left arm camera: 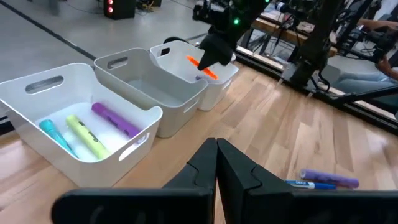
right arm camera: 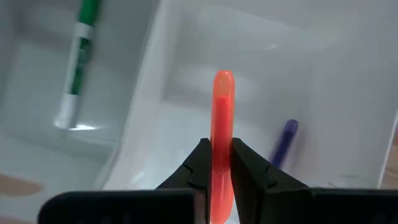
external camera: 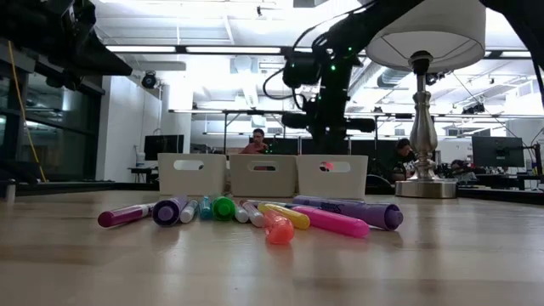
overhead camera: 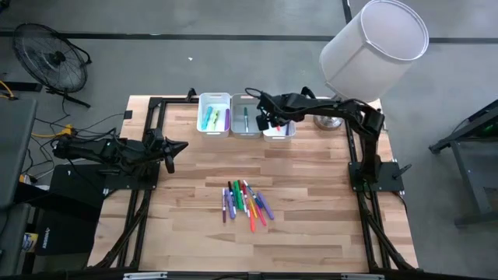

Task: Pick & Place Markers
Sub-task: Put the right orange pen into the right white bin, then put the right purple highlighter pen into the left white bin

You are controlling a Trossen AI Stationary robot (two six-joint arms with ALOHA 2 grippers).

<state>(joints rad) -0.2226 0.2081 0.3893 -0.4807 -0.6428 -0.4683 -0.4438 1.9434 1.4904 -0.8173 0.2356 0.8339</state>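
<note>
fingers of the right gripper (right arm camera: pixel 215 163) pinch an orange marker (right arm camera: pixel 221 124) above the right bin (overhead camera: pixel 278 132), where a purple marker (right arm camera: pixel 284 142) lies, beside the middle bin (overhead camera: pixel 246 123) holding a green marker (right arm camera: pixel 79 56), while the left gripper (left arm camera: pixel 216 163) waits closed over the table (overhead camera: pixel 311 210).

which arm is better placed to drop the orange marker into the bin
The right. Its pincer is shut on the orange marker directly above the right-hand bin. The left pincer is shut, empty, off at the table's left side.
</note>
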